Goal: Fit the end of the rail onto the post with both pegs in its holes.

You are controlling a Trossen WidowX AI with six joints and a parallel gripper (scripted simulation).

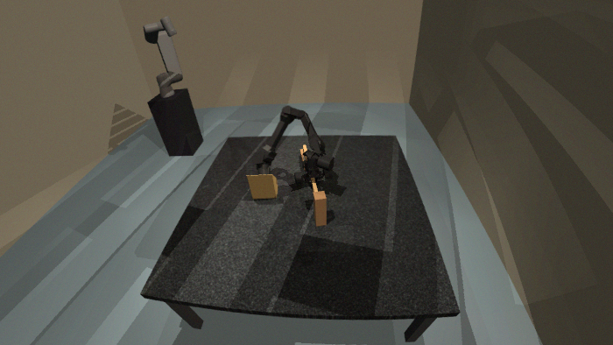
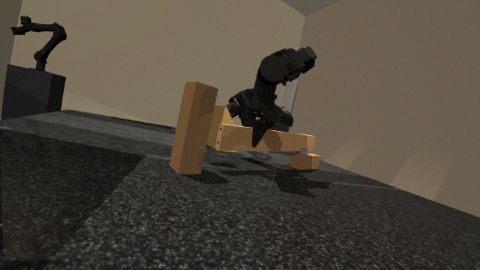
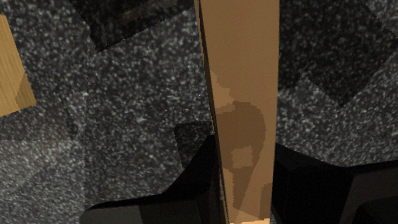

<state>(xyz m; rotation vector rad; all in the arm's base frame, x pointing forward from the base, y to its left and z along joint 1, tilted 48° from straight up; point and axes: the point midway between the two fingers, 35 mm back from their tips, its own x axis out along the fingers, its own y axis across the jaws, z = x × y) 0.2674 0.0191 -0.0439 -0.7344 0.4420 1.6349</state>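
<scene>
The long wooden rail (image 1: pixel 314 187) (image 2: pixel 236 138) (image 3: pixel 240 60) hangs with its near end raised off the table, close to level. My gripper (image 2: pixel 256 141) (image 3: pixel 228 138) is shut on it partway along, one finger on each side. Both holes in the rail's near end show in the exterior view, with the end apart from the upright post (image 1: pixel 320 211) (image 2: pixel 192 130). The pegs are hidden. The far end is over the low footboard block (image 2: pixel 304 162), at its grey bracket (image 2: pixel 304 151); I cannot tell whether it is fully seated.
A yellowish wooden block (image 1: pixel 263 186) (image 2: pixel 215 128) (image 3: pixel 12 75) stands to the left of the rail in the top view, near my arm's base. Another arm (image 1: pixel 168 50) (image 2: pixel 49 46) stands on a dark pedestal (image 1: pixel 175 124) (image 2: pixel 27 90) beyond the table (image 1: pixel 236 263).
</scene>
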